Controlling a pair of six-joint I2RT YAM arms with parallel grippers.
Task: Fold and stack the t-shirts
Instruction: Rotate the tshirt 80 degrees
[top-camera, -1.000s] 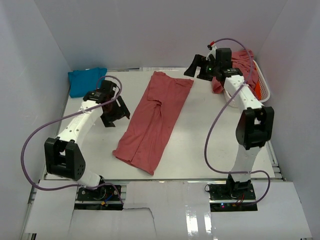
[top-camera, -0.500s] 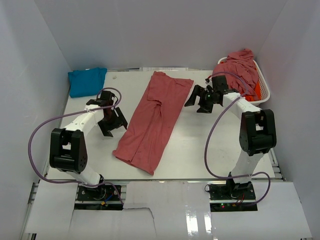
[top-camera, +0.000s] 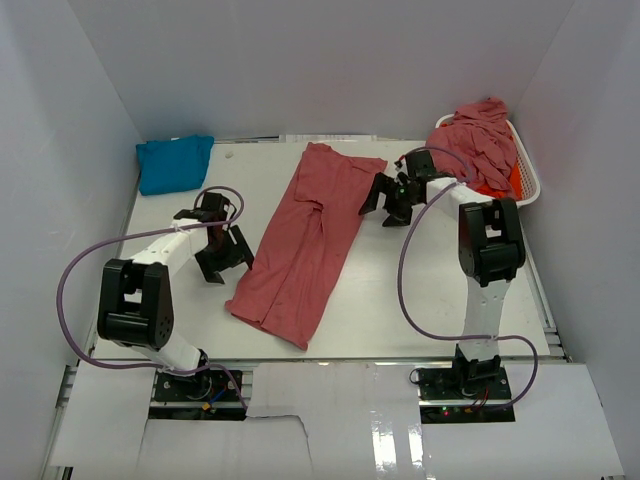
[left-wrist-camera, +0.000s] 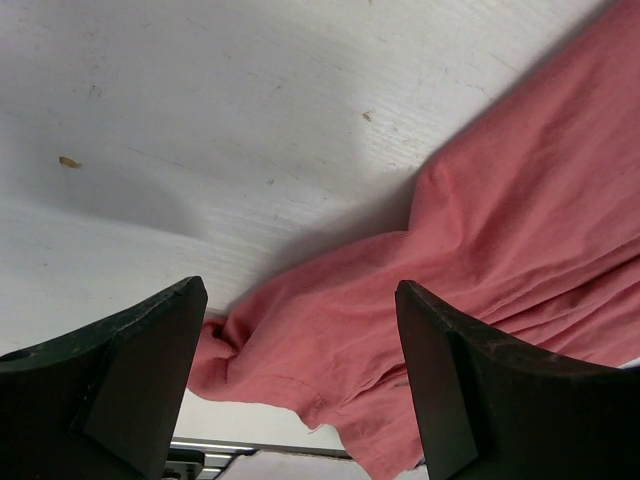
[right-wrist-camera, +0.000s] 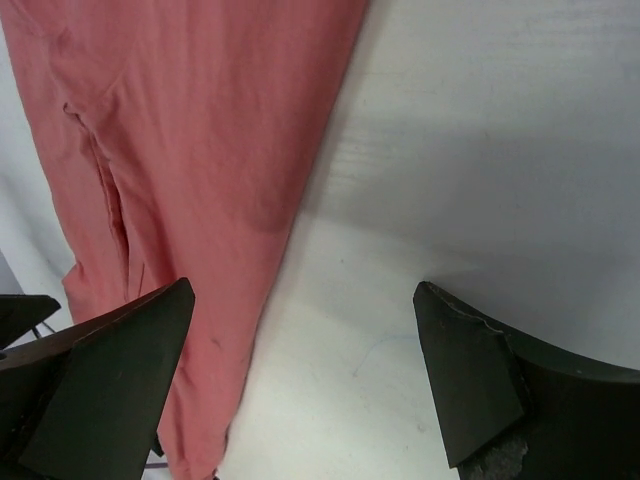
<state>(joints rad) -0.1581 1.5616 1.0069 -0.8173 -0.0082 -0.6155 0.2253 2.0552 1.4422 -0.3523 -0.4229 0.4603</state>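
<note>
A dusty rose-red t-shirt lies folded lengthwise as a long strip across the middle of the table. My left gripper hovers open at the strip's left edge near its lower end. In the left wrist view the shirt's hem corner shows between the spread fingers of the left gripper. My right gripper is open beside the strip's upper right edge. The right wrist view shows the shirt to the left and bare table under the right gripper. A turquoise t-shirt lies folded at the back left.
A white slatted basket stands at the back right, heaped with more rose-red shirts and a bit of orange cloth. White walls close in the table on three sides. Purple cables loop from both arms.
The right arm swung from the basket down and left to the shirt's upper right edge. The left gripper drew nearer along the shirt's left edge. Both stayed open.
</note>
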